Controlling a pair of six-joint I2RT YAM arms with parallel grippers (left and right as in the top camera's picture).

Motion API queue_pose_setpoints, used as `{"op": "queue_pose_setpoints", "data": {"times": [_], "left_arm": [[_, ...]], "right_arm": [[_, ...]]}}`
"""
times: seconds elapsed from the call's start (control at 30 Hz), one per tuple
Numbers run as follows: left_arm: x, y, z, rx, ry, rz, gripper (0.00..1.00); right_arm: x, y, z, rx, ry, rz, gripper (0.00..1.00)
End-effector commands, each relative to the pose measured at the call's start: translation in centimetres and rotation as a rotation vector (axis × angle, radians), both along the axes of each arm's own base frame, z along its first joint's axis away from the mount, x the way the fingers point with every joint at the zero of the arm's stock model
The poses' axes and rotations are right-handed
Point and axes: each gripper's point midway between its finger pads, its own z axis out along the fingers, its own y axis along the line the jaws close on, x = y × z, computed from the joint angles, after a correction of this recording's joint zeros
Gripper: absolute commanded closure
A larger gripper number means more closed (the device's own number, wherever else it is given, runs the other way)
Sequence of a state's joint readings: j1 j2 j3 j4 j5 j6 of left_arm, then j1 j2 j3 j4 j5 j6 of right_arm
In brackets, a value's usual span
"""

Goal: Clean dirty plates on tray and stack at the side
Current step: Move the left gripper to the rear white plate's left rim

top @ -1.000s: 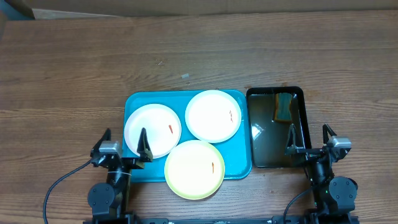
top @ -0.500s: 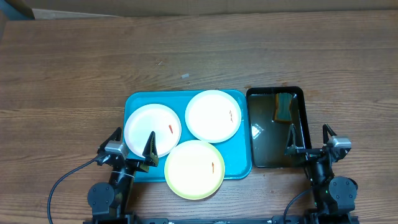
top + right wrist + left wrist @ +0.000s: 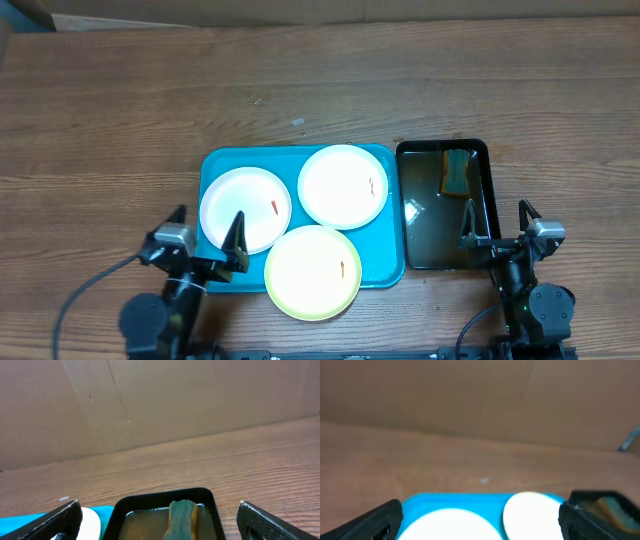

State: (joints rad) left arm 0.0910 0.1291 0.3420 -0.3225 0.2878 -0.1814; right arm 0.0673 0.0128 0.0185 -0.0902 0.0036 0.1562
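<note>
Overhead view of the wooden table [image 3: 300, 80]. The turquoise tray [image 3: 388, 258] lies at centre near the front edge and carries all three plates. The left white plate [image 3: 240, 205] and the right white plate [image 3: 340, 185] lie side by side, just apart. The pale yellow plate [image 3: 305, 275] sits in front of them and overhangs the tray's near rim. Each plate bears a small orange-red smear to the right of its centre. Touching the tray's right side is a black tray [image 3: 398, 215] of brownish liquid with a sponge [image 3: 457, 171] at its far end. The left gripper [image 3: 209, 222] hangs over the tray's near left corner, jaws spread wide and empty, one finger above the near edge of the left white plate. The right gripper [image 3: 494, 212] stands at the black tray's near right corner, jaws likewise spread and empty. A small pale scrap [image 3: 297, 122] lies on the table beyond the tray
</note>
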Motion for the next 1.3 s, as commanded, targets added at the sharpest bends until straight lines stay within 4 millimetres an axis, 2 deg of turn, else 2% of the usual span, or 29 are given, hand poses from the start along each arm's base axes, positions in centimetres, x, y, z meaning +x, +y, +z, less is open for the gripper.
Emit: {"op": "queue_pose_setpoints", "data": {"times": [0.0,0.07,0.13,0.3,0.37,0.47,0.57,0.6,0.67,0.7,0.73,0.77,0.8,1.0,1.27], "left_arm": [[0.2,0.0,5.0,0.095,0.009,-0.012,0.0],[0.7,-0.1,6.0,0.109,0.087,-0.028,0.0],[1.7,-0.2,6.6,0.104,0.24,-0.053,0.0],[3.9,-1.5,6.9,0.024,0.566,-0.156,0.0],[5.3,-2.1,7.1,-0.011,0.632,-0.197,0.0],[7.1,-3.2,6.5,-0.08,0.736,-0.268,0.0],[8.0,-4.4,5.0,-0.154,0.824,-0.344,0.0],[8.3,-4.8,4.4,-0.181,0.852,-0.365,0.09],[8.7,-5.5,3.0,-0.219,0.912,-0.401,0.34],[8.8,-5.6,2.3,-0.227,0.944,-0.403,0.48],[8.8,-5.7,1.2,-0.235,0.99,-0.403,0.68],[8.7,-5.7,0.2,-0.24,1.04,-0.398,0.8],[8.2,-5.5,-1.7,-0.232,1.136,-0.37,0.96],[6.3,-6.0,-6.1,-0.114,1.311,-0.349,0.96],[4.2,-9.5,-9.2,-0.025,1.355,-0.453,0.96]], "right_arm": [[0.0,0.2,-0.2,-0.003,-0.003,0.012,0.0],[0.0,0.2,-0.2,-0.003,-0.003,0.012,0.0],[0.0,0.2,-0.2,-0.003,-0.003,0.012,0.0],[0.0,0.2,-0.2,-0.003,-0.003,0.012,0.0],[0.0,0.2,-0.2,-0.003,-0.003,0.012,0.0],[0.0,0.2,-0.2,-0.003,-0.003,0.012,0.0],[0.0,0.2,-0.2,-0.003,-0.003,0.012,0.0],[0.0,0.2,-0.2,-0.003,-0.003,0.012,0.0],[0.0,0.2,-0.2,-0.003,-0.003,0.012,0.0],[0.0,0.2,-0.2,-0.003,-0.003,0.012,0.0],[0.0,0.2,-0.2,-0.003,-0.003,0.012,0.0],[0.0,0.2,-0.2,-0.003,-0.003,0.012,0.0],[0.0,0.2,-0.2,-0.003,-0.003,0.012,0.0],[0.0,0.2,-0.2,-0.003,-0.003,0.012,0.0],[0.0,0.3,-0.2,-0.002,-0.003,0.013,0.0]]}}
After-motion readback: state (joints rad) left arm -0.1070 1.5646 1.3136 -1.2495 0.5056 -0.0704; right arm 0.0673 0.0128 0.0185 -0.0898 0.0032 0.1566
